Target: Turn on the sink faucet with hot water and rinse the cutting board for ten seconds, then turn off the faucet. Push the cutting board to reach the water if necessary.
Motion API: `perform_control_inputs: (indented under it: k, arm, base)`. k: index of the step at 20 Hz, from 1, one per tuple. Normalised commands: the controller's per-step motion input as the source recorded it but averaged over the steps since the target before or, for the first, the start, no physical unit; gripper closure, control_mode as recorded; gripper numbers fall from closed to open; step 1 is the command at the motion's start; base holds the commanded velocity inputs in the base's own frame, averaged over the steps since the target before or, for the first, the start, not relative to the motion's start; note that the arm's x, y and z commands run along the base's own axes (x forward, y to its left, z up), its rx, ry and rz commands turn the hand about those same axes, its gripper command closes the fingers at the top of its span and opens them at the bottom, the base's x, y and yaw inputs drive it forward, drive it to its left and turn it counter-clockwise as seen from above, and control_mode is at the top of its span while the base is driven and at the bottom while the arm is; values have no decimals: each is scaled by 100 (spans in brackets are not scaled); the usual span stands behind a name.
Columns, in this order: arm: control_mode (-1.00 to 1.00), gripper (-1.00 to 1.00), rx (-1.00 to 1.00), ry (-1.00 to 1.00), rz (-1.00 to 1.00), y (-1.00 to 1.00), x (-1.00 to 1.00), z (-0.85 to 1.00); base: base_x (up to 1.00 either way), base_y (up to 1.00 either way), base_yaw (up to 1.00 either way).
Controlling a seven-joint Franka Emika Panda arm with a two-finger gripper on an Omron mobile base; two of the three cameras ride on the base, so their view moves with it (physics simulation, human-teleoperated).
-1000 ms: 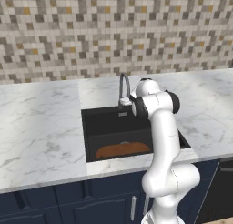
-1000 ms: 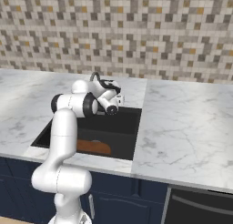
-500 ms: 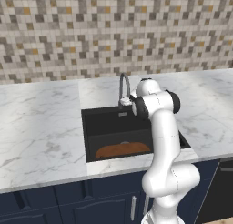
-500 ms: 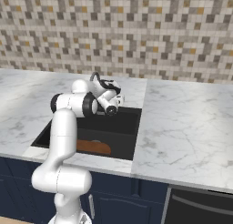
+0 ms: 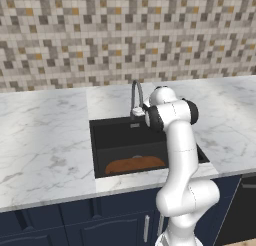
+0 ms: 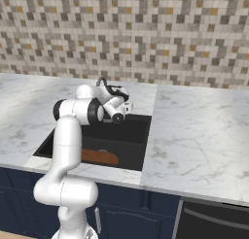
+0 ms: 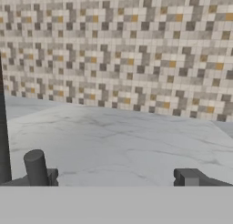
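left base: sink faucet at back rim of the black sink, hand right by its base. cutting board lies flat at basin front.
right base: hand over sink's back edge, board below the arm.
hand view: fingers wide apart, nothing between them, marble surface ahead.

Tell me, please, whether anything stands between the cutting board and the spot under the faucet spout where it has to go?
Nothing visible does. The cutting board lies at the near side of the sink, and the dark basin floor between it and the spot below the sink faucet looks bare. No water runs yet. The open claw hangs by the faucet, above the basin.
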Motion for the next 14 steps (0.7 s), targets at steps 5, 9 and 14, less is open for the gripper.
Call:
perform_control_inputs:
  k: [5,9,14]
  arm:
    - [-100,-100,0,0,0,-80,-19,0]
    - [-100,-100,0,0,0,-84,-13,0]
    - [-100,-100,0,0,0,-86,-7,0]
  base:
    - [0,0,0]
    - [0,0,0]
    - [0,0,0]
